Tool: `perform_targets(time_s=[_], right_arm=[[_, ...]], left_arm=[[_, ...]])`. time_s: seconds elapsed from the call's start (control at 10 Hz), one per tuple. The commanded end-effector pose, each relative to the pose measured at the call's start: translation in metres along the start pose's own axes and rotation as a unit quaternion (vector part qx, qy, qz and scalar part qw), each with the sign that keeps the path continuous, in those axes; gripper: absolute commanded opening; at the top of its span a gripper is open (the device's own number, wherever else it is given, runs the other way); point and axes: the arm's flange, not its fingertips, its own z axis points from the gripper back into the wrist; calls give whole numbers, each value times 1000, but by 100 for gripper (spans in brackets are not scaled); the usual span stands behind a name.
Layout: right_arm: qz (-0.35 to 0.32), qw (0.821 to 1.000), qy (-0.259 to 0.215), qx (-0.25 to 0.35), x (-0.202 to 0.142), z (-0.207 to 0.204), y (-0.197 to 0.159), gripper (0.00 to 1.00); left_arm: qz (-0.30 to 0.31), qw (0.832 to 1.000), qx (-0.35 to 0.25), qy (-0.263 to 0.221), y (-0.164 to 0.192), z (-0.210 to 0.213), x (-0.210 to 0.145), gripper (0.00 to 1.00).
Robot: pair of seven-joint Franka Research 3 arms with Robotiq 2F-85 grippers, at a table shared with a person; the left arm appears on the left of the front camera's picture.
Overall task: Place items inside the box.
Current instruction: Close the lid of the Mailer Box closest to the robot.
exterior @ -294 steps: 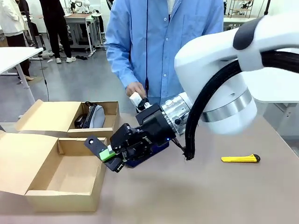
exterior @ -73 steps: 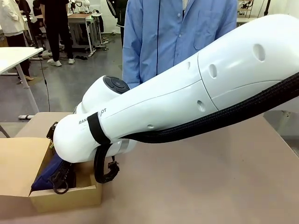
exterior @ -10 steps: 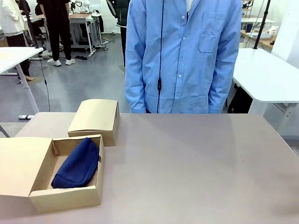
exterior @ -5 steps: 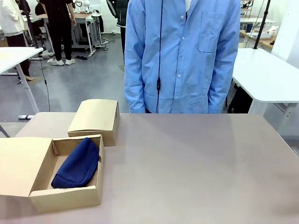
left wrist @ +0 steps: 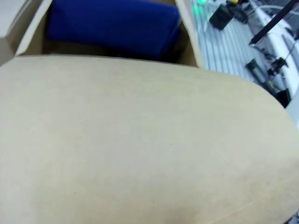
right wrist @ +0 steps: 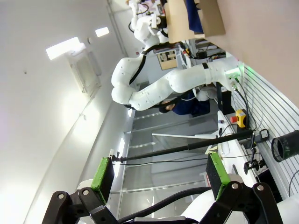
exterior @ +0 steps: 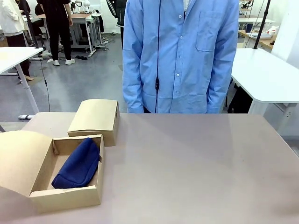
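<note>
Black pincer (right wrist: 160, 171), green pads (right wrist: 103, 171)

The right gripper (right wrist: 160, 177) stands wide open with nothing between its fingers (right wrist: 103, 173), green pads facing each other across the gap. Beyond it, the white left arm (right wrist: 154, 88) stretches out with its elbow bent. The person's arms hang at their sides.

Closed carton (exterior: 95, 116) — person (exterior: 180, 56) behind.

The pencil case (exterior: 77, 164) is contained in the near-left box (exterior: 65, 198); a closed box (exterior: 95, 117) is set just behind.
</note>
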Motion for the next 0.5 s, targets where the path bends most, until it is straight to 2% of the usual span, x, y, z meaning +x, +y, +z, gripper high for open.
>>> perform_targets(time_s=[0.0,0.2,0.3,0.4], right_arm=[[-7,1000,-9,1,0,-3,3,100],[-7,1000,-9,1,0,-3,3,100],[-7,1000,-9,1,0,-3,3,100],[-7,1000,-9,1,0,-3,3,100]], left_arm=[[-23,997,-7,-67,-6,0,0,100],[-53,988,22,-146,-13,14,9,100],[-66,982,17,-175,-17,20,13,100],[-76,980,23,-185,-21,23,18,100]])
